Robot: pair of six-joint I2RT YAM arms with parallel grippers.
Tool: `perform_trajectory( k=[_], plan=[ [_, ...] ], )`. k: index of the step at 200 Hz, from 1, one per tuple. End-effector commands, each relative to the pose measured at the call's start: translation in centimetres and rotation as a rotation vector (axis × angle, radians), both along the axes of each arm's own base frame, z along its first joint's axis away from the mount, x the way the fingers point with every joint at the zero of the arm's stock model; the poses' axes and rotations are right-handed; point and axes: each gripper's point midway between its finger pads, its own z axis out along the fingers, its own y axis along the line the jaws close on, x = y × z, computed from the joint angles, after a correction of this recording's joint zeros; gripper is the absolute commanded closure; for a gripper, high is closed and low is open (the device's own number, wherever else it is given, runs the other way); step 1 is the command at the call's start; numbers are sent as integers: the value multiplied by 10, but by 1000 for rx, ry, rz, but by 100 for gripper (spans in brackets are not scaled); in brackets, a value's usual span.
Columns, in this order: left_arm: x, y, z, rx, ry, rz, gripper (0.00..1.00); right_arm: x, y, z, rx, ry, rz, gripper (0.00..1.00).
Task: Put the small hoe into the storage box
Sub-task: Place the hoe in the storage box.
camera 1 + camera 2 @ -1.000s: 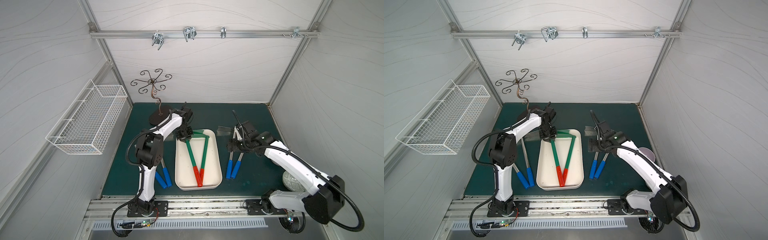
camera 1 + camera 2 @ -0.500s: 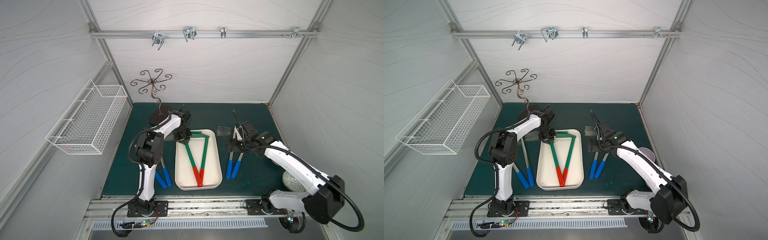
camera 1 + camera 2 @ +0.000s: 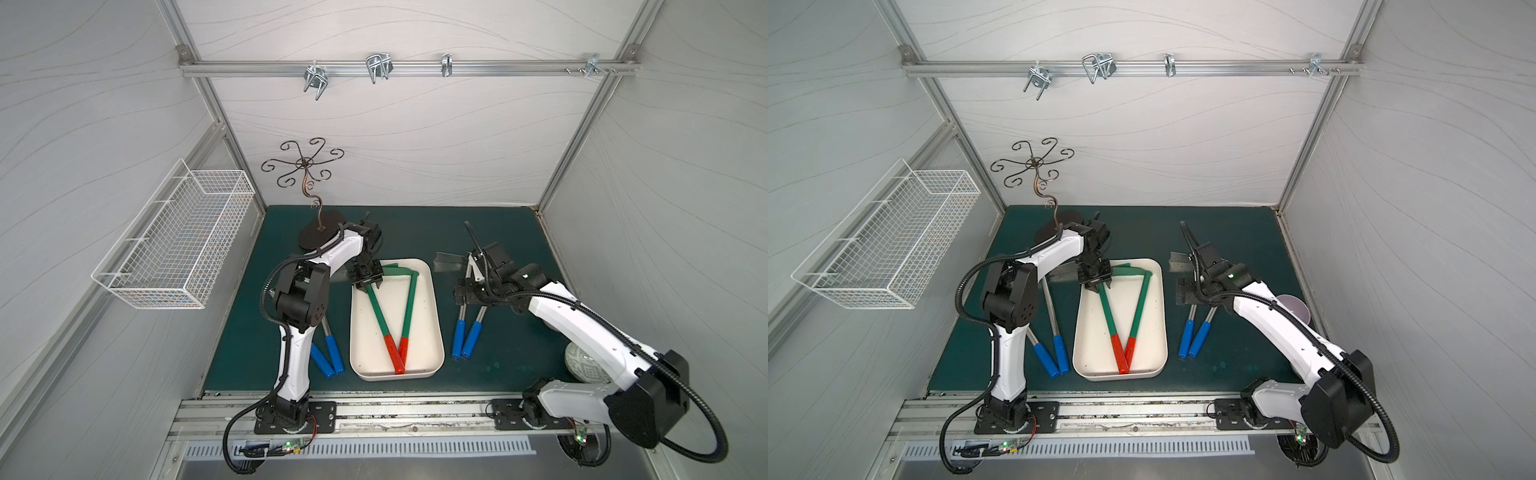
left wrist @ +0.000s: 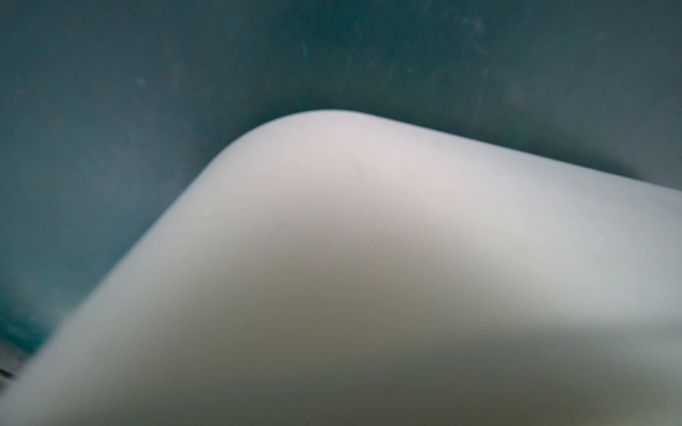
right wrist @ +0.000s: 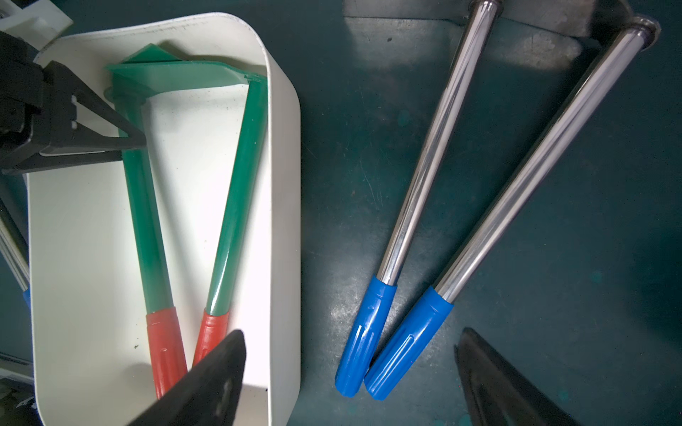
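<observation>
Lying in the storage box [image 3: 363,345], the green small hoe [image 3: 380,316] with a red grip has its shaft directly under the left gripper [image 3: 369,286], whose fingers stand slightly apart astride it near the blade; whether they touch it is unclear. A second green hoe [image 3: 409,305] lies beside it, their grips meeting. The right gripper [image 5: 350,332] hangs spread wide, holding nothing, over two blue-handled steel hoes [image 5: 434,147] on the mat [image 3: 415,232]. The left wrist view shows only a blurred box corner.
</observation>
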Motion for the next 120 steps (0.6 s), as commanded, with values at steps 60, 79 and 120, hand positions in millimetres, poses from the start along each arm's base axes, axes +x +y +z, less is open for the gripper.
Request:
perform_trajectory(
  k=[60,79,120],
  plan=[
    [-40,-9,21,20,4,-97,48,-6,-5,-1,-14,11,2,10],
    [-56,-12,20,25,11,-116,47,-7,-4,-1,-13,13,1,9],
    [-93,-15,12,35,41,-139,47,-8,-4,1,-10,12,5,10]
  ],
)
